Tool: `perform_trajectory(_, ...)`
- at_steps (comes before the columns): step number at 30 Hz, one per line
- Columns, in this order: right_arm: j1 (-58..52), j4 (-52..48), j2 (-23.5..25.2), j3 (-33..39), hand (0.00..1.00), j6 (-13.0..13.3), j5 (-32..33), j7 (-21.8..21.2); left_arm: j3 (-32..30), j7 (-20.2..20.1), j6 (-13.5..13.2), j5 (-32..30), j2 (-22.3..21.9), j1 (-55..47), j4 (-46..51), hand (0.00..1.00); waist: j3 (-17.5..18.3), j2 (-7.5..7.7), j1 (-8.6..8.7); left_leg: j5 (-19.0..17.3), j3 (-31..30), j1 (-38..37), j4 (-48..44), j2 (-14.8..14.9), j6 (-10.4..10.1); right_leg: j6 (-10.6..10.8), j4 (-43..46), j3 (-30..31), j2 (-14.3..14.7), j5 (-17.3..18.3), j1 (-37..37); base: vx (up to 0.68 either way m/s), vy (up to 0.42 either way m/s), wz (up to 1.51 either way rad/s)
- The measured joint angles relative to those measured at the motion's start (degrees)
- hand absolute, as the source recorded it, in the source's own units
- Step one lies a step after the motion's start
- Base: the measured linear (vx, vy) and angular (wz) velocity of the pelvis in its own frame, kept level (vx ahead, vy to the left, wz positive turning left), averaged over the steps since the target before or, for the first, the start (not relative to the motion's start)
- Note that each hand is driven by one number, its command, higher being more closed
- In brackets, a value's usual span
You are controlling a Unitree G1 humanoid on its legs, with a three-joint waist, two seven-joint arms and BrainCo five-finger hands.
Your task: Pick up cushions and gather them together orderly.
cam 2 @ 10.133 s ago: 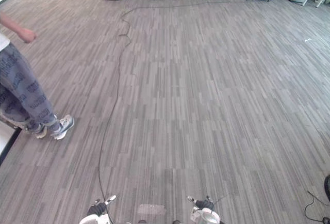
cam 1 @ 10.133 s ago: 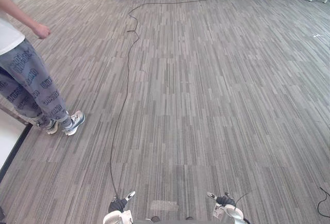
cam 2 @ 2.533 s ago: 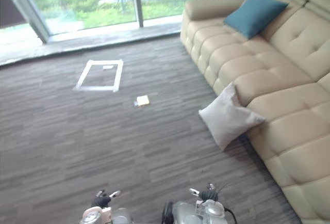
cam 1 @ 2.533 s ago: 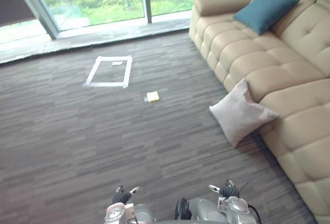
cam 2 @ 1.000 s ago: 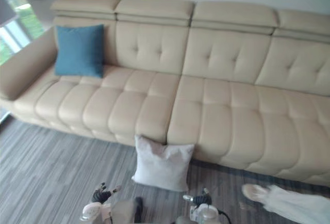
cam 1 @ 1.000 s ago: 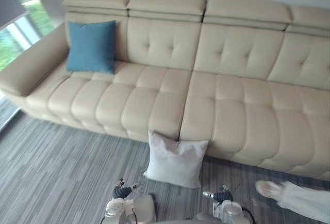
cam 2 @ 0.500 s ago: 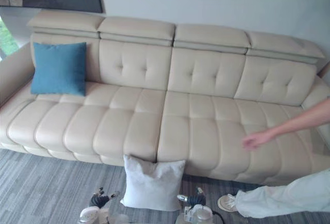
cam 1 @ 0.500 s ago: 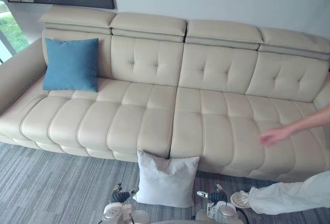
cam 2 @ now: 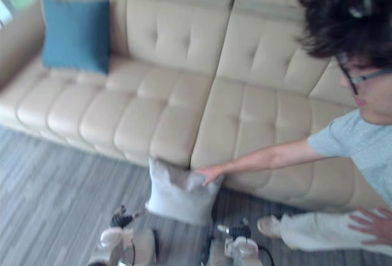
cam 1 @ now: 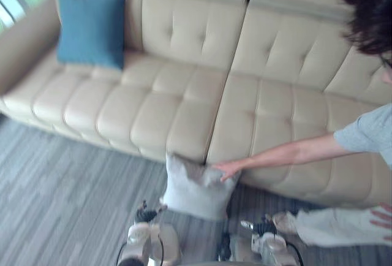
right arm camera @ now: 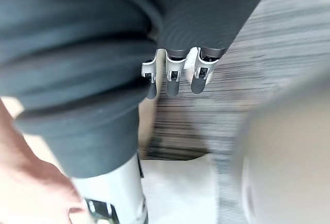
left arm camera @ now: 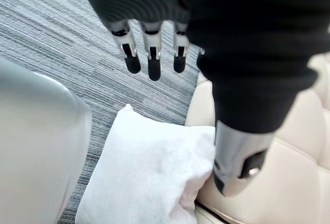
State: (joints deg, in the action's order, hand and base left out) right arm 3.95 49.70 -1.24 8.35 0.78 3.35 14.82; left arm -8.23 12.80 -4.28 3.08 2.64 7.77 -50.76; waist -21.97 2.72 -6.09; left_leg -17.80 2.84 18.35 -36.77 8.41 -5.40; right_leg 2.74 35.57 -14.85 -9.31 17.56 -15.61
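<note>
Two cushions apart: white square fabric cushion [cam 1: 195,189], touched by a person's hand [cam 1: 225,169], leans propped on the beige sofa [cam 1: 184,103] just ahead of the straight-fingered, empty left hand [left arm camera: 151,58] and right hand [right arm camera: 173,73]; blue square cushion [cam 1: 90,28] well beyond them.

Sofa [cam 1: 184,106] in smooth, faintly glossy tufted leather-look upholstery, blue cushion [cam 1: 90,28] in matt cloth, pale cushion [cam 1: 193,189] in soft matt fabric, rough striped grey carpet [cam 1: 67,192]

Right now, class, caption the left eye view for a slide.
A person's hand touches the white cushion propped against a beige sofa.
</note>
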Motion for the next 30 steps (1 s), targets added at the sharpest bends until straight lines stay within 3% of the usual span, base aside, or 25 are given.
perform_trajectory(3,5.14,-1.87,-2.46,0.16,0.0,0.32,3.06,2.16,0.39,2.48,-0.07,1.76,1.68,5.61,1.89,0.0,-2.9,0.31,0.03,-2.43,-0.36,10.86,-8.5,0.34,0.72,-0.43,8.28,1.79,-0.82,1.87,-11.01,-0.26,0.07,-0.11)
perform_trajectory(8,14.62,-3.92,-3.52,0.9,0.0,0.35,6.71,5.59,-0.26,5.94,-0.26,3.86,4.95,14.57,4.68,0.0,-8.9,0.57,0.96,-1.98,-1.26,21.92,-13.6,0.06,1.43,-0.98,13.7,2.8,-1.87,1.63,-22.24,-0.17,0.023,-0.03)
perform_trajectory(14,26.1,-4.87,-3.42,0.91,0.0,0.23,9.21,8.79,-1.52,7.39,-0.22,4.51,5.63,23.13,4.8,0.0,-10.45,0.9,2.09,-0.82,-1.86,33.45,-17.73,-0.07,1.03,-1.81,19.07,3.18,-2.72,1.39,-34.12,-0.06,-0.024,0.02)
perform_trajectory(20,29.15,-8.36,-2.9,0.41,0.0,0.4,10.13,10.34,-0.82,8.37,-0.25,4.5,3.26,26.36,5.7,0.0,-10.5,0.81,2.81,-0.55,-2.23,35.99,-18.34,-0.2,0.82,-1.83,19.98,3.11,-2.67,1.41,-36.66,-0.01,-0.026,0.0)
perform_trajectory(30,25.94,-10.36,1.15,-2.48,0.0,0.84,10.04,10.99,3.81,8.43,-0.23,4.18,-1.07,24.07,8.44,0.0,-10.56,0.7,3.02,0.28,-2.8,33.65,-16.63,0.09,0.49,-2.6,17.89,2.45,-2.08,0.78,-33.96,-0.01,-0.038,0.0)
